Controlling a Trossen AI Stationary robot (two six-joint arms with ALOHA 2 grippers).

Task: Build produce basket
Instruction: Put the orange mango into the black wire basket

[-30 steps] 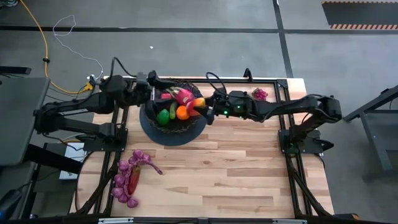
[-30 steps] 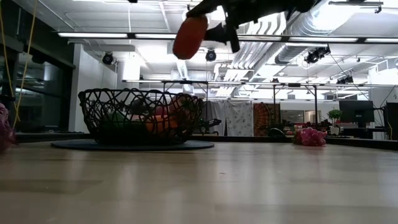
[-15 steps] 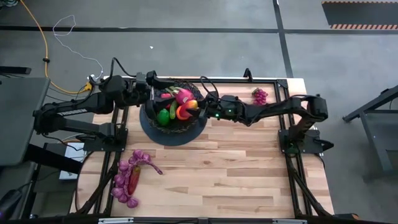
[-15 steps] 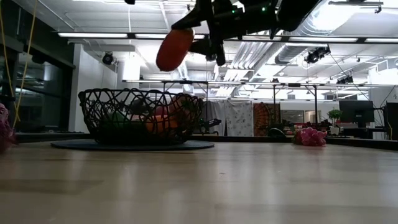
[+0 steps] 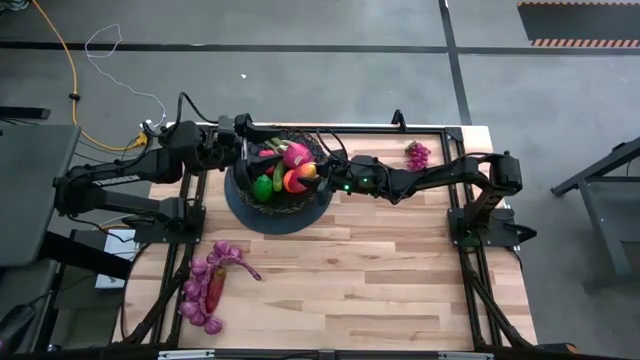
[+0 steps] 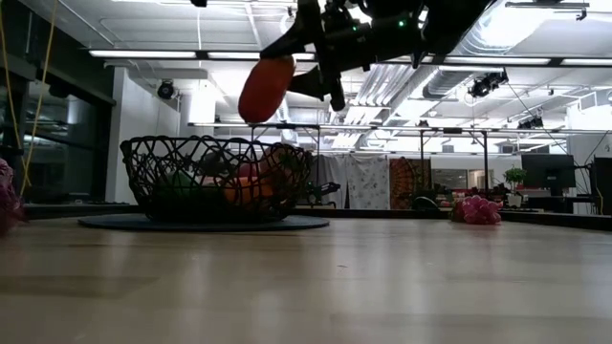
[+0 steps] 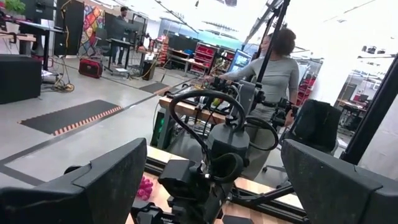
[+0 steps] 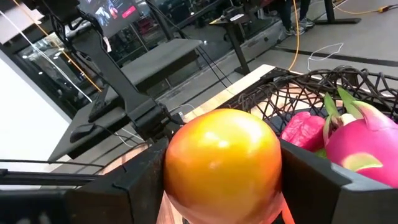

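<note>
- beyond the wooden table [image 5: 380, 270] lies a wide workshop floor with a yellow cable [image 5: 60, 70] trailing across it; the low view looks under bright ceiling strip lights [image 6: 172, 54] toward desks and racks far off.
- left wrist view shows a person [image 7: 273, 68] in a grey top standing in the room beyond the table frame.
- the basket [image 5: 240, 195], a black openwork wire bowl on a dark round base, sits at the far side of the table, left of centre; in the low view its lacy wall [image 6: 163, 167] stands upright with fruit showing through the mesh.
- the right arm reaches leftward along the far edge, and the right gripper [image 5: 312, 172] hangs over the basket's right rim, above it and not touching the wire.
- its two fingers [image 8: 134, 180] press on either side of the mango [image 8: 222, 163], a red-orange fruit that fills the gap between them; the low view shows the mango [image 6: 265, 88] held clear above the basket's rim.
- the left gripper [image 5: 243, 140] hovers high over the basket's far left edge with its fingers spread wide and nothing between them.
- inside the basket lie a pink dragon fruit [image 5: 296, 154], an orange [image 5: 296, 181] and a green lime [image 5: 264, 187].
- a string of purple onions lies at the near left of the table with a red fruit [image 5: 215, 288] on it.
- a small grape bunch [image 5: 417, 153] lies at the far right of the table.
</note>
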